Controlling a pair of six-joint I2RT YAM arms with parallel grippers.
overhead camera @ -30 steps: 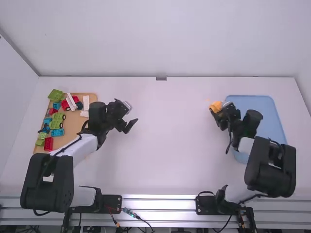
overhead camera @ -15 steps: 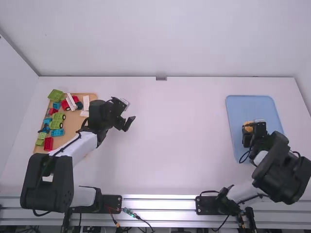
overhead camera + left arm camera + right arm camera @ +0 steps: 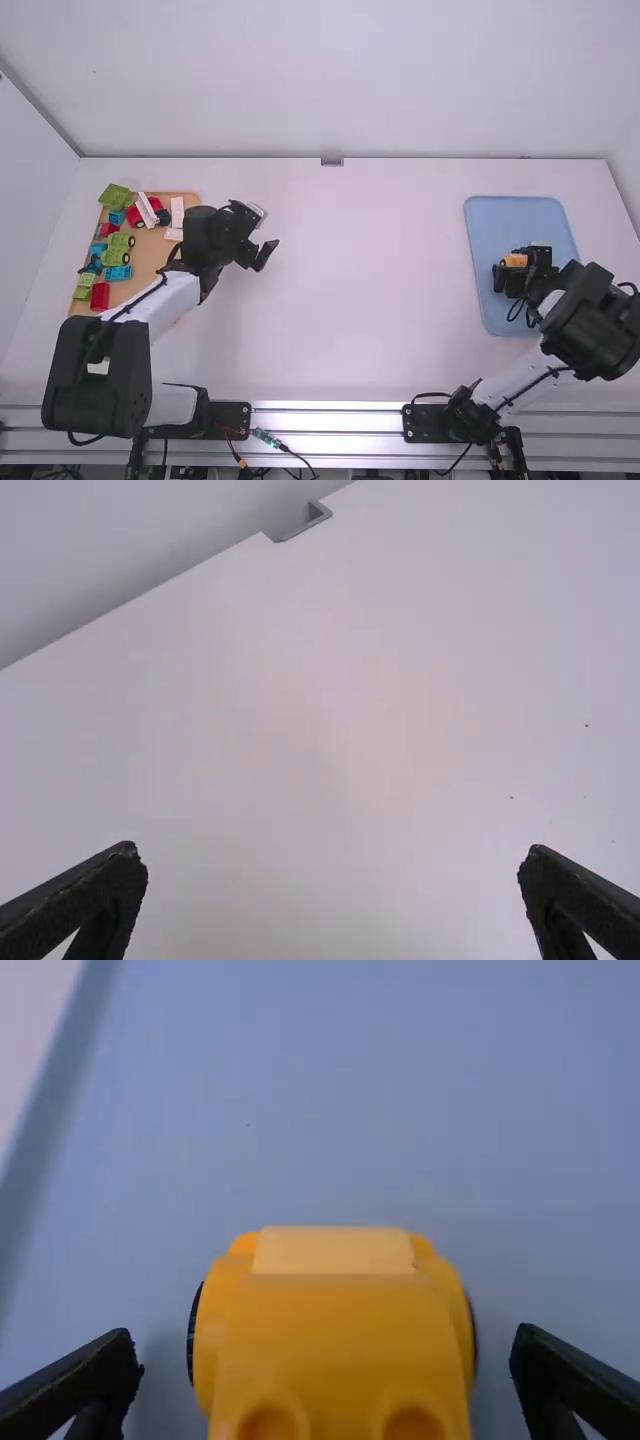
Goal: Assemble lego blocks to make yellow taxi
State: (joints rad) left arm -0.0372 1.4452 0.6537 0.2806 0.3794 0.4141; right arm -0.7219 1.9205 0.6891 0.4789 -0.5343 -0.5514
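In the high view, the yellow car (image 3: pixel 515 261) sits right of centre, on the smooth blue tray (image 3: pixel 495 215), at the black right gripper (image 3: pixel 508 268). Left of centre is the left gripper (image 3: pixel 267 255); at far left, a tan board (image 3: pixel 153 250) bears green, red, blue and white toy bricks (image 3: pixel 117 248).

In the left wrist view, that gripper is spread wide over the matte white table (image 3: pixel 330 730); a grey bracket (image 3: pixel 300 522) marks its edge at the top.

In the right wrist view, the car fills bottom centre: glossy plastic, rounded sides, paler flat top block, two round studs, dark wheels. The gripper's fingers (image 3: pixel 95 1375) stand wide on either side, apart from it.
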